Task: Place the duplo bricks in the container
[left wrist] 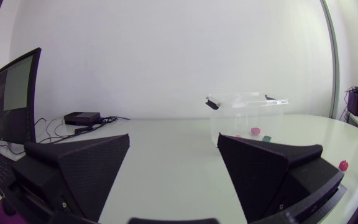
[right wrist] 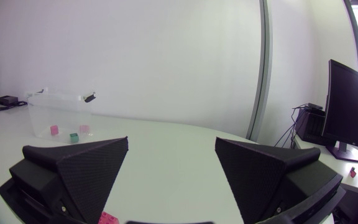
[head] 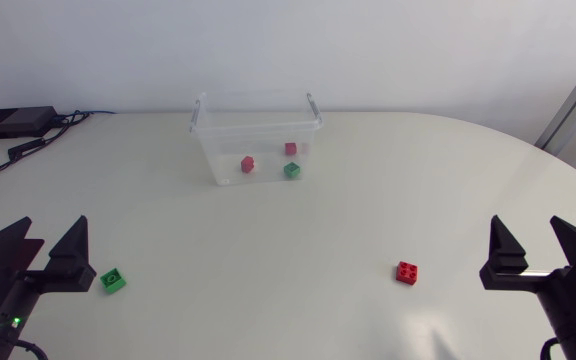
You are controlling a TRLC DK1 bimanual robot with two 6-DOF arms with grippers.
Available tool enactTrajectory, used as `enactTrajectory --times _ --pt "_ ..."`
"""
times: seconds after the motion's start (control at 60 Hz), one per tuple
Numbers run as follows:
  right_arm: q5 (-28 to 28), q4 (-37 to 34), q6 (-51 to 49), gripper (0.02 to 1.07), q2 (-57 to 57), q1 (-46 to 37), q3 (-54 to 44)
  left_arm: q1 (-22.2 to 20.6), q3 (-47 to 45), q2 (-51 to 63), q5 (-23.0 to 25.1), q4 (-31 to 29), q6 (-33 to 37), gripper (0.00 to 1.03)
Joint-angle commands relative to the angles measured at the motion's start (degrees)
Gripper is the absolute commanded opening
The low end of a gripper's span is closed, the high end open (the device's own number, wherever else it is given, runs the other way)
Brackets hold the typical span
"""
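- A pale, rounded tabletop [head: 268, 260] is seen from above, with one robot arm entering at each lower corner.
- A clear plastic container [head: 256, 135], open at the top and with a handle at each end, stands upright towards the far side of the tabletop, near the middle.
- Three bricks lie on the floor of the container: a left inner red brick [head: 248, 164], a rear inner red brick [head: 291, 148] to its right and farther back, and an inner green brick [head: 292, 170] just in front of the rear red one.
- A loose green brick [head: 113, 281] lies on the tabletop well in front of the container, on the left, just beside the left arm's inner finger.
- A loose red brick [head: 407, 272] lies studs up on the tabletop on the right, near the right arm but apart from it.
- The left end effector [head: 56, 228] hovers at the near left corner, released, with its two black wedge fingers spread wide and nothing between them.
- The right end effector [head: 525, 226] hovers at the near right corner, likewise released, fingers wide apart and gripping nothing.
- In the right wrist view, the loose red brick shows low in the gap between the fingers, close to one finger; whether it touches is unclear.
- In both wrist views the container stands well ahead of the fingers.
- A small black box [head: 13, 122] with cables sits at the far left edge of the tabletop.
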Motion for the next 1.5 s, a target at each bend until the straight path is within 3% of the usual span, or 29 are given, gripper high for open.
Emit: enactTrajectory --times 0.0,0.417,0.533,0.733,0.967,1.283,1.483 --pt "-0.2 -0.4 0.8 1.03 -0.2 0.1 -1.2 -0.5 -1.4 -0.7 -0.2 0.6 -1.1 0.99" --pt "-0.3 -0.4 0.2 1.03 -0.4 0.2 -1.2 -0.4 -1.0 -0.8 -0.2 0.6 -1.1 0.99" --pt "-1.3 -0.6 0.1 1.03 -0.3 0.3 -0.9 -0.6 2.3 -0.4 -0.2 -3.1 -2.1 0.99" --pt "-0.6 -2.9 0.9 1.03 1.7 3.3 2.4 0.2 9.5 10.5 -0.2 -6.0 -3.7 0.99" --pt "-0.5 -4.6 0.8 1.03 11.7 3.5 9.9 1.2 21.1 23.9 -0.2 -14.2 -5.2 0.99" --pt "-0.8 -13.6 3.2 1.03 28.6 3.6 22.7 4.1 35.7 50.6 -0.1 -34.1 -9.5 0.98" --pt "-0.8 -13.7 4.0 1.03 28.0 3.8 22.4 4.7 38.0 57.1 2.6 -36.9 -12.4 0.97"
